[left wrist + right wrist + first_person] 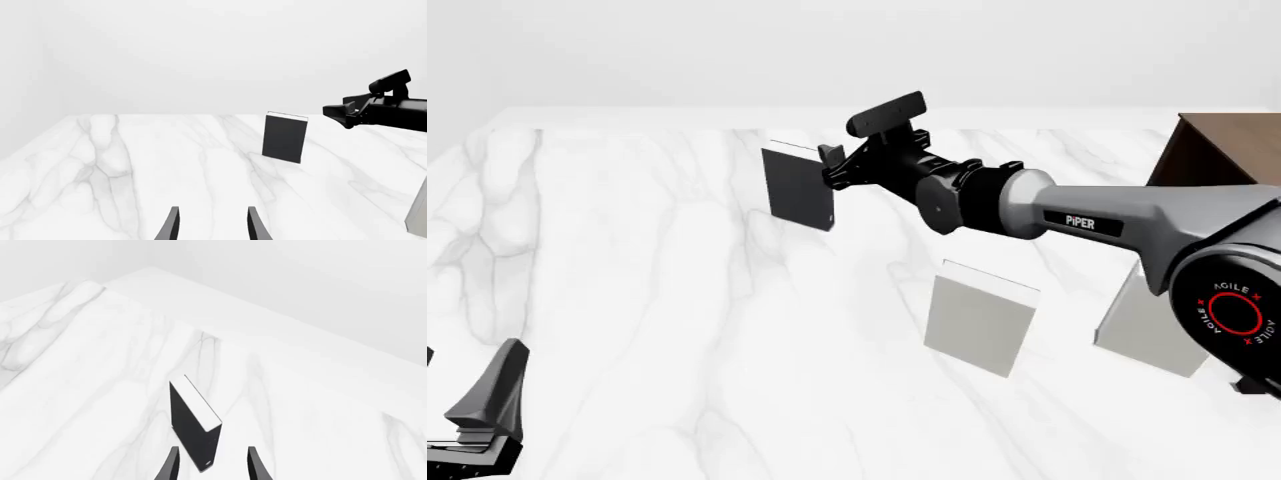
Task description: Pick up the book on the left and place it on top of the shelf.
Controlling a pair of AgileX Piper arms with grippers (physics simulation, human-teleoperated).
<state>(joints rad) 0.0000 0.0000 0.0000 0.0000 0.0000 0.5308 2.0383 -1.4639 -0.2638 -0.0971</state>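
Right now the right arm is stretched forward and leftward across the table (627,300), its gripper (831,167) still a short way off the right edge of the book (798,187), which stands upright on the marble, well out on the far-left part of the surface. Seen from the right wrist, the book stands ahead of the two spread fingers (171,465), white page edges up, so the jaws are parted but not yet around the cover; nothing is held yet. That alignment makes sense: a thin hardcover standing on edge is easiest taken by pinching across its thickness from the side. The approach looks nearly finished, and the closing of the jaws is probably the next step. Two light books (981,318) stand nearer the camera, apart from the dark one and clear of the arm's line, so they should not be disturbed. The shelf (1214,150) shows only as a brown corner at the far right, well away, so a long carry lies ahead. The left gripper (211,225) rests low by the table's near-left edge, fingers apart and empty, looking toward the book from a distance.
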